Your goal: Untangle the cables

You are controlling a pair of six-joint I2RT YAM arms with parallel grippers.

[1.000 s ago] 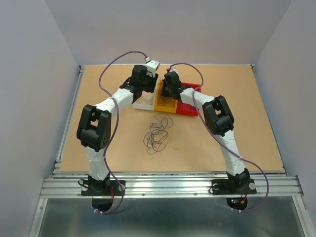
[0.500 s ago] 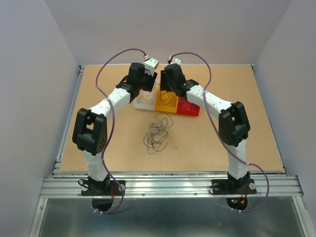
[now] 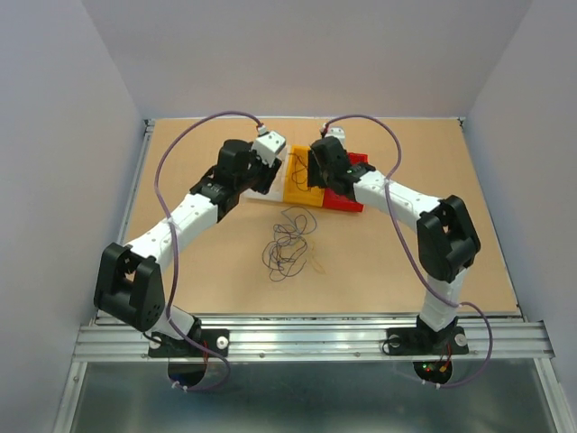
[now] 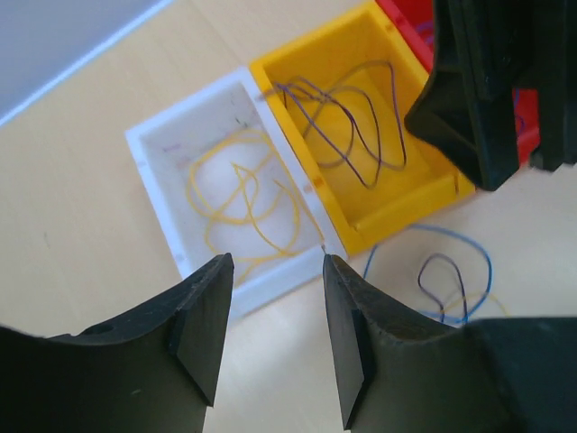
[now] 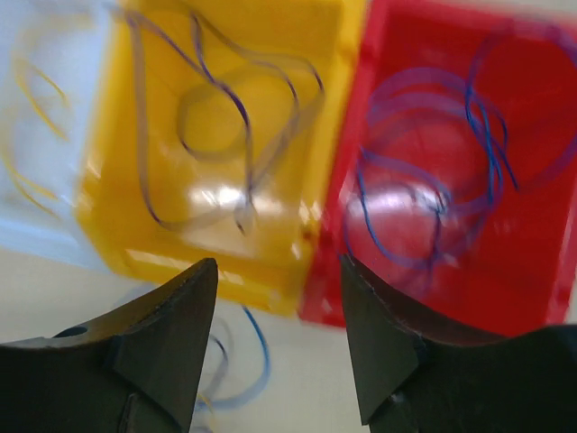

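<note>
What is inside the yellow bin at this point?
Thin dark purple cable lies loosely looped in the yellow bin. In the left wrist view the right end effector hides the bin's upper right corner.

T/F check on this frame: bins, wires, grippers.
1. The white bin holds a yellow wire. True.
2. The yellow bin is empty. False: a dark wire lies in it.
3. The left gripper is shut on a cable. False: it is open, with nothing between its fingers.
4. A tangle of cables lies on the table in front of the bins. True.
5. The red bin holds a blue wire. True.
6. The right gripper grips a wire. False: it is open and empty above the bins.
</note>
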